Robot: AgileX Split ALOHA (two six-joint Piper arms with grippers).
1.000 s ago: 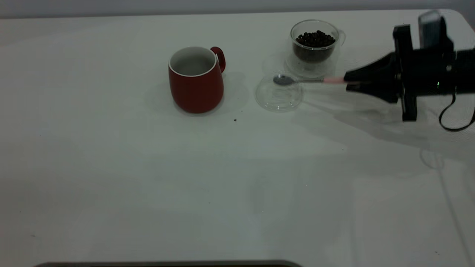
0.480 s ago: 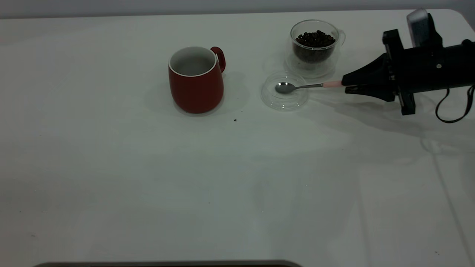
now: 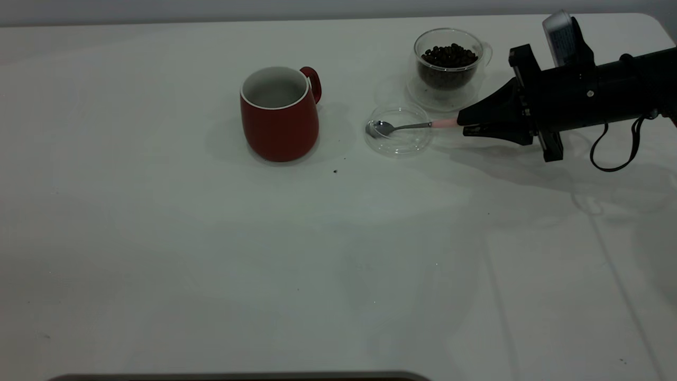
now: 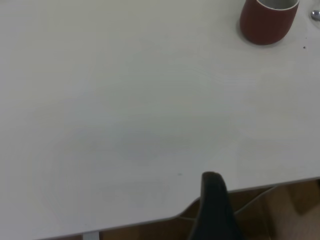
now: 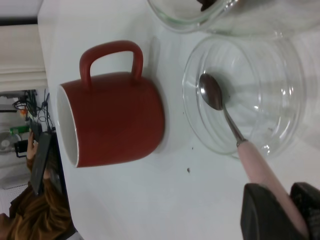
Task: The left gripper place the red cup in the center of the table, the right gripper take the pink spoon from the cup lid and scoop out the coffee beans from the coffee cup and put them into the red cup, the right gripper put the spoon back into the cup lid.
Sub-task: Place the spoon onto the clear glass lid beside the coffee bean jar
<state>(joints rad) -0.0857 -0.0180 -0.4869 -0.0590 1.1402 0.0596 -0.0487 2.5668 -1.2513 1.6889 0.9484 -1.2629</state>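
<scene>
Since the last look my right claw (image 3: 468,127) has slid toward the red cup (image 3: 279,114), carrying the pink spoon (image 3: 407,126) with it. I see its jaws closed on the pink handle, the metal bowl resting inside the cup lid (image 3: 398,130) near its 9 o'clock rim. Just beyond, at the lid's 1 o'clock, the coffee cup (image 3: 448,66) holds the coffee beans (image 3: 448,55). On the white table (image 3: 264,254) the red cup stands upright at the lid's 9 o'clock, empty. My left claw (image 4: 215,210) hangs off the table's edge; I cannot tell its opening.
</scene>
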